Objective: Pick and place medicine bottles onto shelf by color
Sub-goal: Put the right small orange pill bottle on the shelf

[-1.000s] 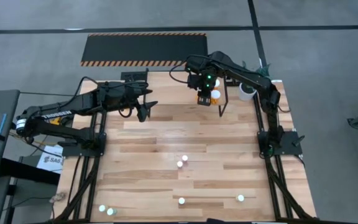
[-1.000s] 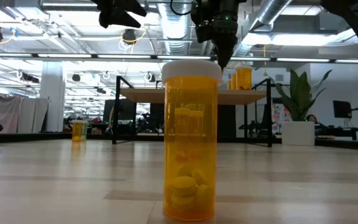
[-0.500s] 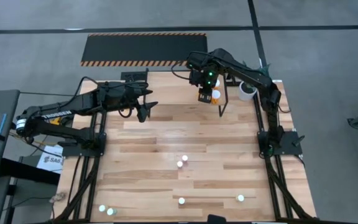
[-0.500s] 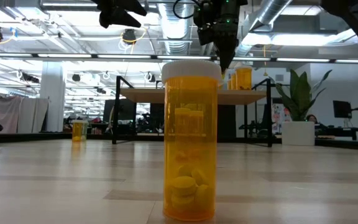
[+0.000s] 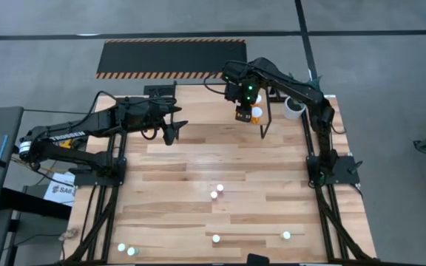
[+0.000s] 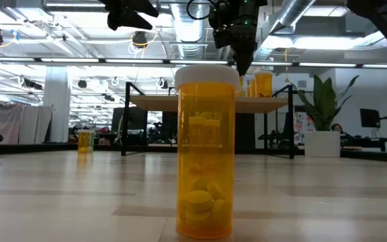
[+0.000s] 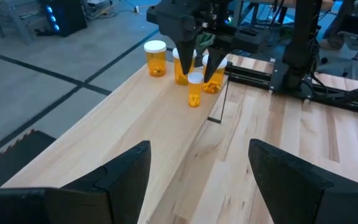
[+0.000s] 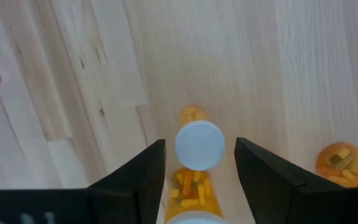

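Count: 6 medicine bottles (image 5: 219, 188) stand on the tabletop (image 5: 168, 170), seen as white caps from above. 2 are close together in the middle. 2 more sit by the edge far from the striped black mat (image 5: 172, 58). The last 2 are side by side in the corner on the L arm's side of that same edge.

4 more orange bottles w/ white caps are on the shelf (image 6: 153, 104). It stands at the tabletop edge nearest the mat, about midway between the 2 arms. 1 white pot (image 5: 294, 107) w/ a green plant is just beside the shelf, at the corner. There are 2 arms and 1 shelf.

R gripper (image 8: 199, 162) is up over the shelf and points straight down. Its 2 dark fingers (image 8: 138, 171) are apart, one on each side of a bottle cap (image 8: 199, 145). There is a small gap on both sides, so it's open and has no squeeze on the bottle. The bottle stands upright on the shelf top, w/ another bottle just beside it. The R arm reaches in from its base at the R edge, bent at the elbow.

L gripper (image 7: 197, 174) hangs above the tabletop near the mat-side edge, on the L side, right at the shelf's L end. Its fingers are wide apart w/ nothing in them. The L arm is folded back w/ its elbow out past the L edge and its wrist faces the shelf.
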You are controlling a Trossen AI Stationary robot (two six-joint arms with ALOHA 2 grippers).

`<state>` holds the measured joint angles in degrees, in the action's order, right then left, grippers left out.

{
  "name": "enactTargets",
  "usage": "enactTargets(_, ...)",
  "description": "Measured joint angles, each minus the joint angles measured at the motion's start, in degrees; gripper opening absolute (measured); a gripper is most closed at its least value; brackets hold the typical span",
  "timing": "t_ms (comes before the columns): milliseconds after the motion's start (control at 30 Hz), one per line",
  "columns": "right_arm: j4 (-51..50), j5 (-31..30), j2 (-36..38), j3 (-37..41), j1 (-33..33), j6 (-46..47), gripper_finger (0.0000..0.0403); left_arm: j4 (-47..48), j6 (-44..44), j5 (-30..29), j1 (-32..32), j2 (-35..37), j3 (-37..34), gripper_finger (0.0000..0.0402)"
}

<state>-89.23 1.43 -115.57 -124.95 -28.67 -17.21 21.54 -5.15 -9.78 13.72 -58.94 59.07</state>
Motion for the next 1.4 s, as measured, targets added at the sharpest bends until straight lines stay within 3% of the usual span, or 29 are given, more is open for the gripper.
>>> enactTargets(400,-0.7,-0.1,0.8,-3.5,0.0,-0.2,0.0219,-0.2,1.2,0.0,0.0,-0.2,0.0,0.0258)
enactTargets(533,-0.8,-0.3,4.4,-3.5,0.0,0.2,0.0214,-3.6,2.9,2.1,0.0,-1.9,0.0,0.0258)
enactTargets(867,-0.8,-0.3,19.2,-3.5,-0.4,8.3,0.0175,-24.3,7.1,15.6,1.1,-18.7,0.0,0.0258)
enactTargets(1000,-0.8,-0.2,24.2,-3.5,0.0,11.5,0.0159,-33.9,8.4,18.3,1.9,-25.9,0.0,0.0253)
enactTargets(1200,-0.8,-0.1,28.9,-3.5,1.6,13.7,0.014,-46.5,8.9,19.0,3.2,-34.8,0.0,0.0187)
enactTargets(1400,-0.8,-0.1,30.6,-3.5,2.4,13.8,0.0125,-53.7,10.3,24.0,3.2,-41.2,0.0,0.0046)
